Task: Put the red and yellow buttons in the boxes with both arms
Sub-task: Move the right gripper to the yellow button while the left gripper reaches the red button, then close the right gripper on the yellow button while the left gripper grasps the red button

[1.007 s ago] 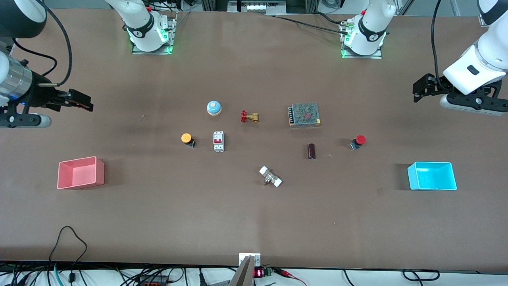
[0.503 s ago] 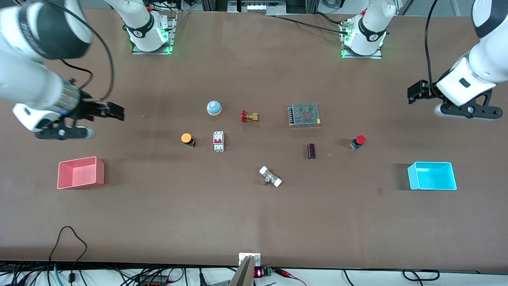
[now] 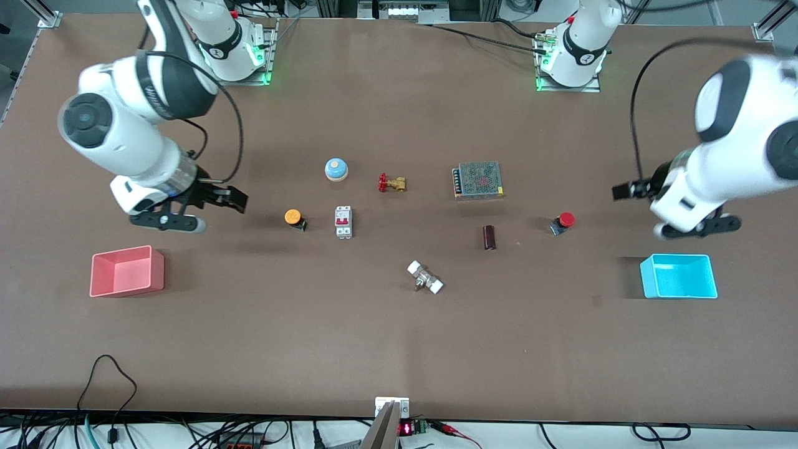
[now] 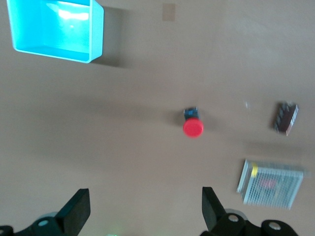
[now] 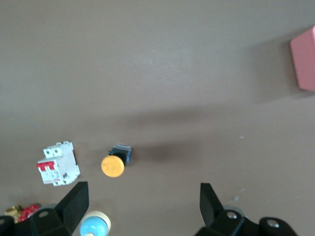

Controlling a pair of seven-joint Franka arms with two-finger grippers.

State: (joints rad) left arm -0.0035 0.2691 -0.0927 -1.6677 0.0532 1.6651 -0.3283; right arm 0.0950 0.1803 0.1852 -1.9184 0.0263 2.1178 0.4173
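1. The table (image 3: 399,349) carries everything.
2. The right gripper (image 3: 234,198) hangs, fingers spread and empty, over bare table between the pink box (image 3: 127,270) and the yellow button (image 3: 293,217).
3. The left gripper (image 3: 625,190) hangs, fingers spread and empty, over bare table near the red button (image 3: 564,221); the cyan box (image 3: 678,276) sits nearer the front camera.
4. A white switch (image 3: 343,221) stands just beside the yellow button.
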